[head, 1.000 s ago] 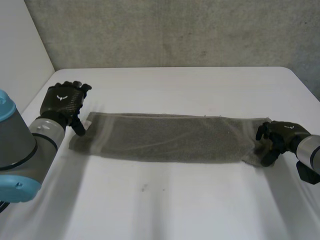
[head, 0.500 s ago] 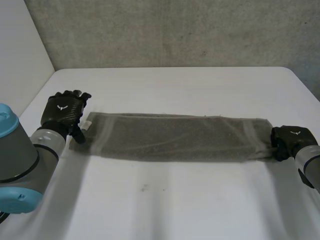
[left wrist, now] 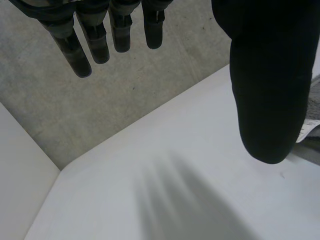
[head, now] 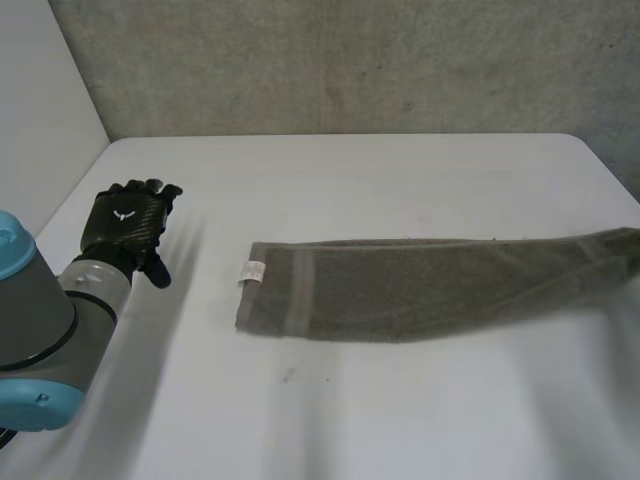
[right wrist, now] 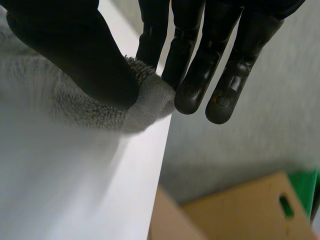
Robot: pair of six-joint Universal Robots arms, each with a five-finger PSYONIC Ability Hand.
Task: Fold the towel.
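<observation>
Right wrist view: right hand pinches towel end; left hand spread, empty.

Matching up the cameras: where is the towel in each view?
Head view: towel lies across the white table, toward the robot's right.
Left wrist view: its labelled end beside the left hand.
Right wrist view: its end pinched in the right hand.
Shared landmark: the table.

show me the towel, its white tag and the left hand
towel (head: 420,290): head view, middle of the cloth.
white tag (head: 251,272): head view, centre of the label at the towel's end.
left hand (head: 123,219): head view, back of the hand.
</observation>
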